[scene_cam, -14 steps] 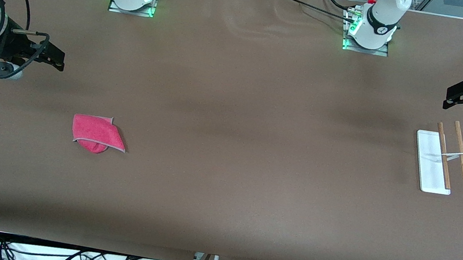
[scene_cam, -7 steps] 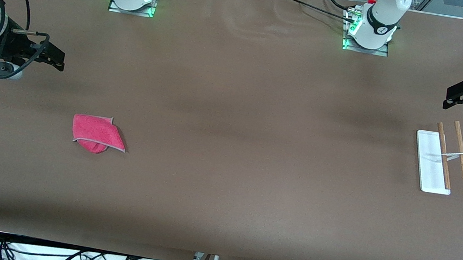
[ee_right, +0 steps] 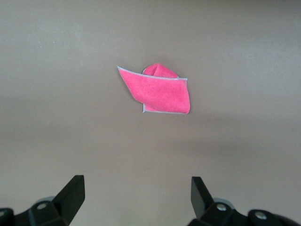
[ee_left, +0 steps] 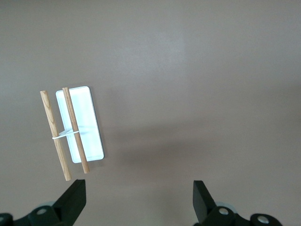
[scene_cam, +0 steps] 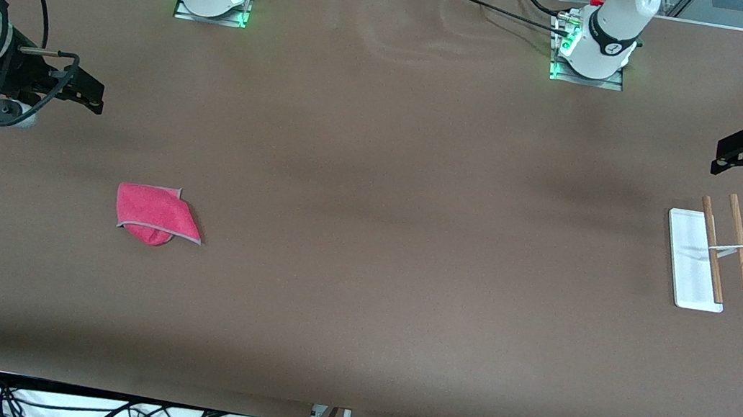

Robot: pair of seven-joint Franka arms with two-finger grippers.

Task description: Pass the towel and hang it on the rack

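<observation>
Brown table [scene_cam: 367,237], two arms, nothing held. Nearest the front camera lies the towel [scene_cam: 154,215], bright pink with a thin grey stitched edge, folded over on itself into a rough wedge with a rounded lobe poking out from under the fold; it sits flat on the table toward the right arm's end, untouched. The right wrist view shows the same towel [ee_right: 157,89] lying alone on the bare cloth, well apart from that arm's fingertips. The rack [scene_cam: 710,253] stands toward the left arm's end of the table, slightly farther from the front camera than the towel and well apart from it: flat white rectangular base, two parallel light-brown wooden rods joined by a thin white crosspiece, one rod over the base's edge and the other just off it. In the left wrist view the rack [ee_left: 73,132] appears whole, with nothing draped on the rods. Farther up, the right gripper [scene_cam: 85,97] hangs above the table at the right arm's end, jaws spread wide and empty. The left gripper [scene_cam: 732,154] hangs over the table at the left arm's end, near the rack, jaws likewise spread wide with nothing between them.
</observation>
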